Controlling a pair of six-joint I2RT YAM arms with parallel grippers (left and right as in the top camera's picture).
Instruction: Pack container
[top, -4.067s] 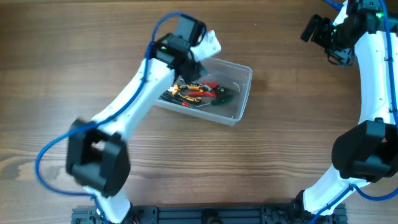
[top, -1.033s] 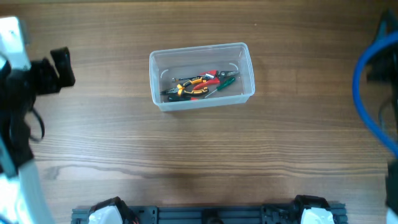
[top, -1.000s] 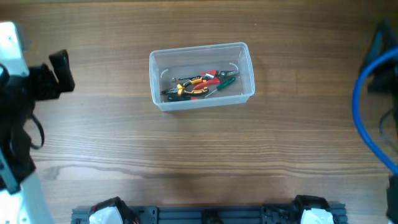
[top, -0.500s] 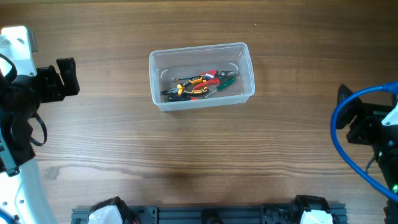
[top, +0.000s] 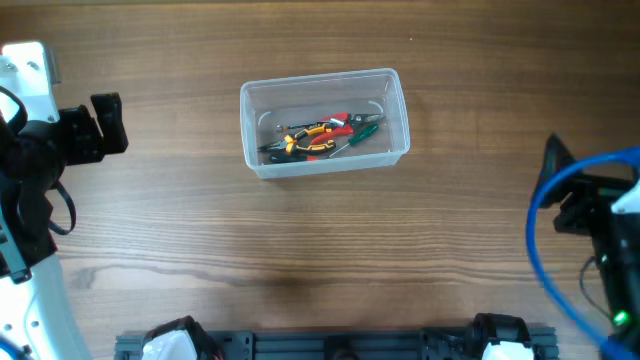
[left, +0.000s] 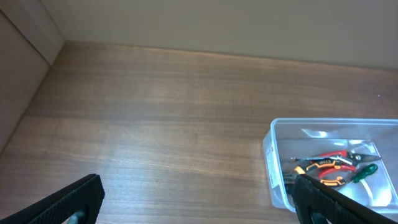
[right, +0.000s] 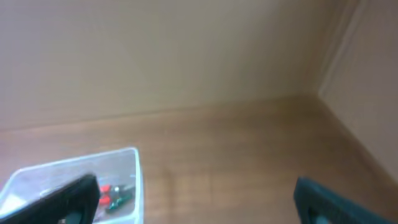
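The clear plastic container (top: 325, 120) stands on the wooden table at the upper middle. It holds several hand tools: red and orange-handled pliers (top: 315, 135) and a green-handled tool (top: 365, 127). The container also shows in the left wrist view (left: 329, 162) and in the right wrist view (right: 74, 183). My left gripper (left: 196, 202) is open and empty, far left of the container. My right gripper (right: 196, 196) is open and empty, far right of it. In the overhead view the left gripper (top: 105, 125) sits at the left edge and the right arm (top: 590, 210) at the right edge.
Bare wooden table (top: 320, 240) lies in front of the container. A black rail (top: 330, 345) runs along the front edge. Tan walls (left: 199, 25) bound the far side and corners. A blue cable (top: 545, 260) loops by the right arm.
Both arms have pulled away from the container to the table's sides. The container was straightened and has stood still since. In the last half second only the right arm shifted slightly.
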